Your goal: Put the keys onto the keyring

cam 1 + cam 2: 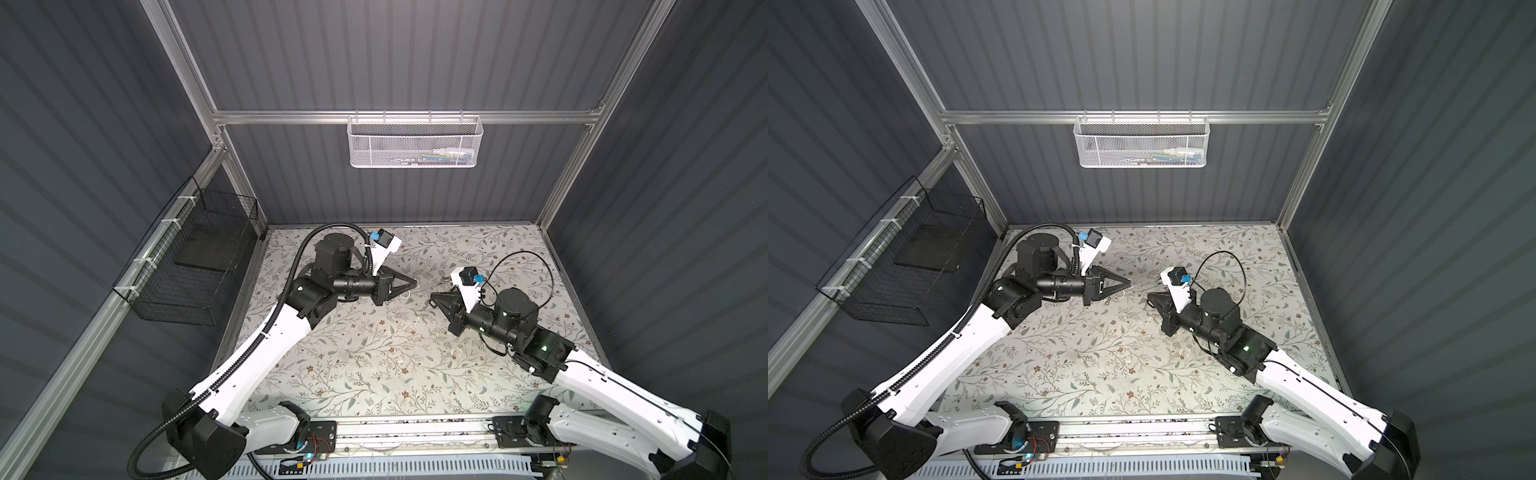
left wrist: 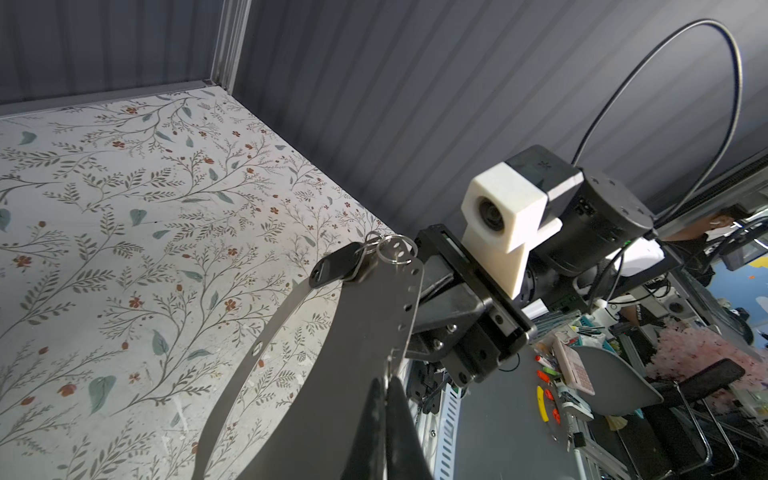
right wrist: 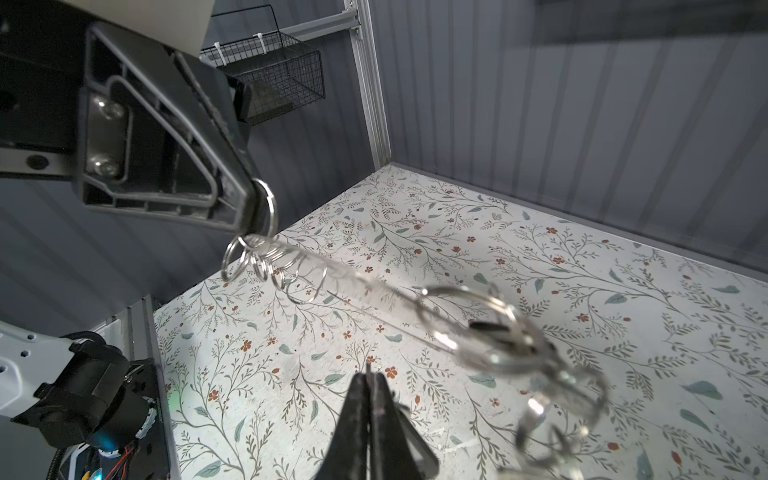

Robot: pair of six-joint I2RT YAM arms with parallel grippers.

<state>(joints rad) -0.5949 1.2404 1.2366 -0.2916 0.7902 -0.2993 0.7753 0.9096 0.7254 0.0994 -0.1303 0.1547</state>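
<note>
The left gripper (image 2: 385, 388) was clamped tight on the near rim of the keyring (image 2: 365, 332). It held that grey plate up off the flowered table (image 2: 124, 216), with the far end pointed toward the other arm. A sensible hold, I'd say, since it left the far rim and its small rings free to be worked on.

And there at that far rim was one black key (image 2: 334, 272), lying against the plate with its loop caught among the split rings (image 2: 397, 249), so one looked to be on. One other key showed, at the right gripper's tips, and whether more were hidden I could not tell.

Over to the right gripper (image 3: 369, 380): jaws pressed together, a dark key held between them, near the key end of the plate and seemingly clear of it. In both top views the two gripper tips faced each other around the middle of the table, close but not touching.

From the right wrist the plate came through edge-on and blurred, so the rings were hard to count. My read was that one arm steadied the plate in the air while the other was placed to come in at the rings. It would have to open to let go of its key.
</note>
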